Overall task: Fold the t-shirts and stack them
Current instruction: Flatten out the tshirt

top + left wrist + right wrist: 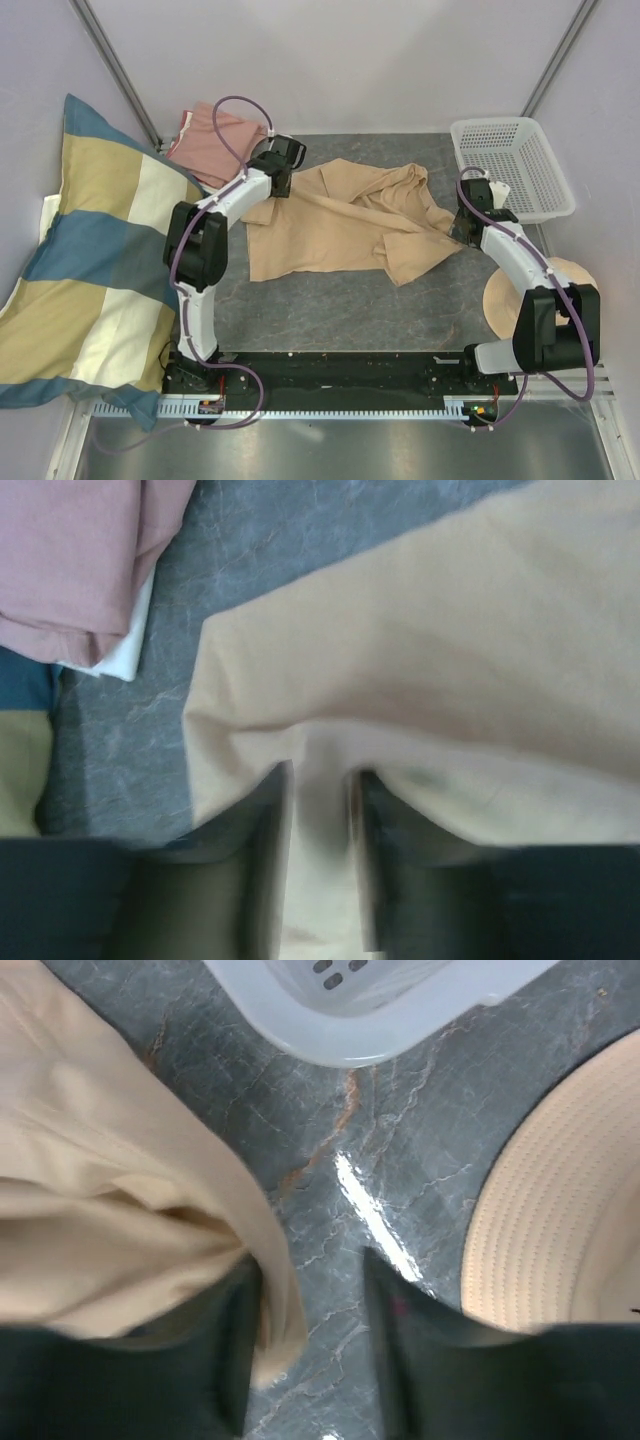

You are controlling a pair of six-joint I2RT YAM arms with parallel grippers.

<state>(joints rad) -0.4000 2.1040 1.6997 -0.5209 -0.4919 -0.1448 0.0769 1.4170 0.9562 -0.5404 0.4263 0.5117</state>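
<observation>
The left gripper (320, 775) hangs low over the tan tee (340, 225), its fingers a little apart. Cloth shows in the narrow gap between them, but nothing appears pinched. It sits at the tee's 10 o'clock corner. The right gripper (310, 1270) is at the tee's 3 o'clock edge, its fingers wider apart with bare worktop (330, 310) between them. The cloth's rim touches one finger only, and the gripper holds nothing.

The tan tee lies at the centre of the worktop, opened out but far from neat. Its half toward 9 o'clock is fairly flat. The half toward 3 o'clock is bunched and creased, with a flap doubled over itself.

At 11 o'clock, in the far corner, the pink tee (215, 140) rests as a compact bundle, seemingly folded already. Its edge lies against the striped pillow (90, 260), which fills the 9 o'clock side. A white basket (500, 122) stands at 1 o'clock and a round hat (505, 295) at 4 o'clock, both clear of the cloth.

Judged from this, the job is roughly half done. One tee looks finished, while the tan one has yet to be smoothed, folded and joined with the pink to make the stack.
</observation>
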